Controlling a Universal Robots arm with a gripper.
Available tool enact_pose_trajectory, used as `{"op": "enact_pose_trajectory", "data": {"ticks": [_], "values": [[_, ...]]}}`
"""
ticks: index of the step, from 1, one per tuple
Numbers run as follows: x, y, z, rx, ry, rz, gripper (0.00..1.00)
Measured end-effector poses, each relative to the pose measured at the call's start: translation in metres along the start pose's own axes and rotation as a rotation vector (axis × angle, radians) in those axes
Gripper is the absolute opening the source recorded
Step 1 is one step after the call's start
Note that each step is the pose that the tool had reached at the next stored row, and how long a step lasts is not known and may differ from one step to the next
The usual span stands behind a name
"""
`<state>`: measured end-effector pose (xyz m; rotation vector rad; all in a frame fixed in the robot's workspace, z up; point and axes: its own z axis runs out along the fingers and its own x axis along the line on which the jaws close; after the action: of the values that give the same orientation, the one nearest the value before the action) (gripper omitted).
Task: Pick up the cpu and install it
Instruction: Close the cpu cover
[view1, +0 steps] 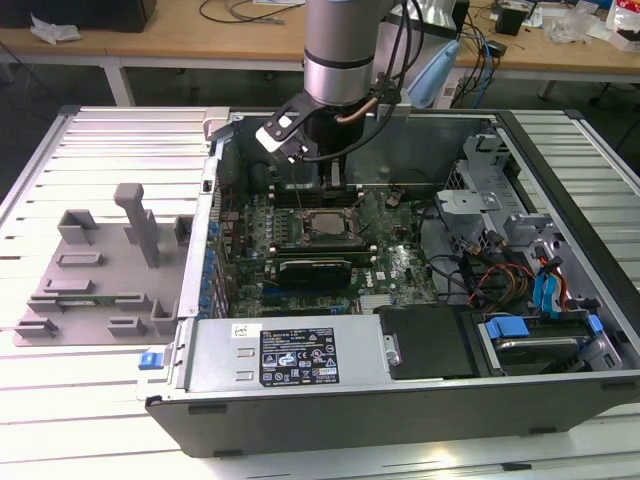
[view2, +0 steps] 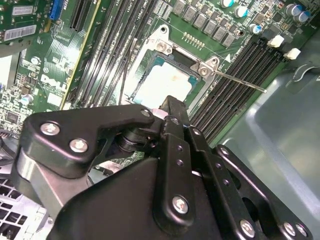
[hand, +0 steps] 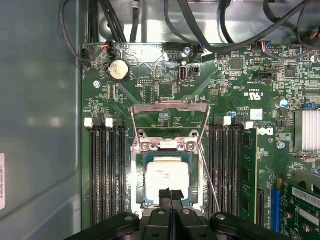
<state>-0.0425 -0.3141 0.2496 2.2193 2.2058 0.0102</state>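
The computer case (view1: 400, 405) lay on its side with its panel off, on the white slatted table (view1: 100, 140). The arm (view1: 340, 50) extended down from above into the case. Its gripper (view1: 331, 183) hung over the motherboard (view1: 400, 265), near the socket (view1: 296, 232). The cpu (view1: 322, 227) sat inside the socket frame. A silver power supply (view1: 290, 355) occupied the near wall of the case. Red and orange cables (view1: 495, 280) ran toward the drive bay at the exterior view's right. A grey fixture (view1: 100, 265) with upright posts stood on the table at the exterior view's left, just beside the case.
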Motion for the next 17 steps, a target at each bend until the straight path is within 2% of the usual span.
{"op": "enact_pose_trajectory", "data": {"ticks": [10, 17], "values": [[0.0, 0.0002, -0.0101, 0.0, 0.0001, 0.0, 0.11], [0.0, 0.0001, -0.011, 0.0, 0.0001, 0.0, 0.11]]}}
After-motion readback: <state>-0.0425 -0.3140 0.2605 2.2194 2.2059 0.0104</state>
